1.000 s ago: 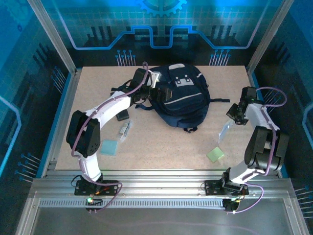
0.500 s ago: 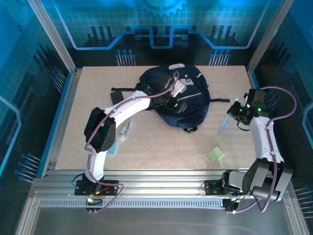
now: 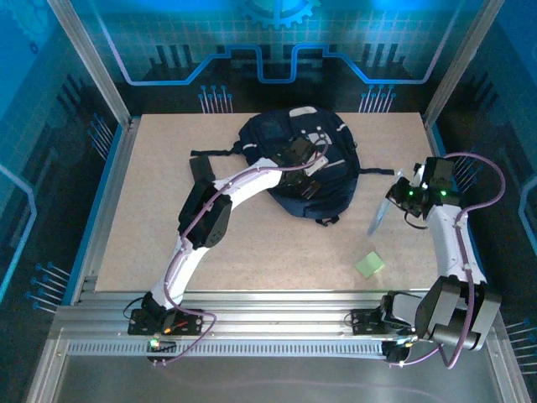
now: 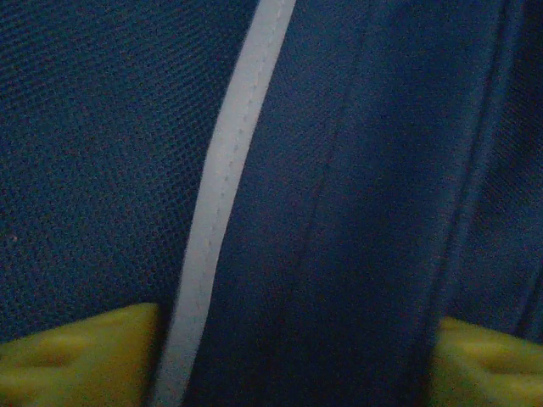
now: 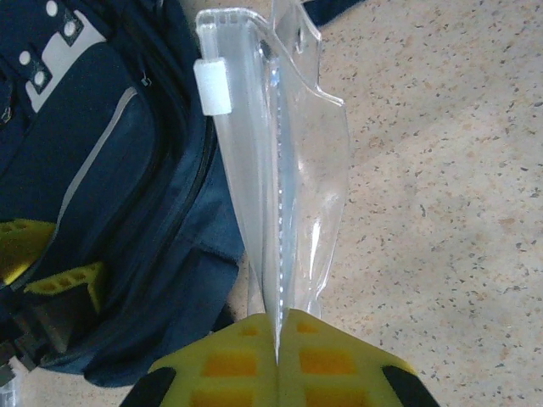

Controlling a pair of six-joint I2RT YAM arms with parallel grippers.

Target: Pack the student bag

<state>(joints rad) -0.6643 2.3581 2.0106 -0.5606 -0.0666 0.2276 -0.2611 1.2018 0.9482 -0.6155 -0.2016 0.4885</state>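
Observation:
The student bag (image 3: 270, 134), dark navy with grey patches, lies at the back middle of the table. My left gripper (image 3: 307, 170) presses down on its front. In the left wrist view its yellow fingertips (image 4: 76, 356) stand wide apart, open, with navy fabric (image 4: 365, 170) and a white stripe (image 4: 225, 170) between them. To the right of the bag my right gripper (image 3: 403, 195) is shut on a clear plastic sleeve (image 3: 379, 215). The sleeve (image 5: 280, 170) hangs from the pinched jaws (image 5: 277, 339) beside the bag's edge (image 5: 110, 170).
A green pad (image 3: 369, 264) lies on the table near the right front. A small black case (image 3: 201, 173) sits left of the bag, next to the left arm. A dark strap (image 3: 377, 172) trails from the bag toward the right gripper.
The left arm swung right, from the bag's left side onto its front, its jaws narrowing. The right arm stretched out and lifted the clear sleeve off the table beside the bag.

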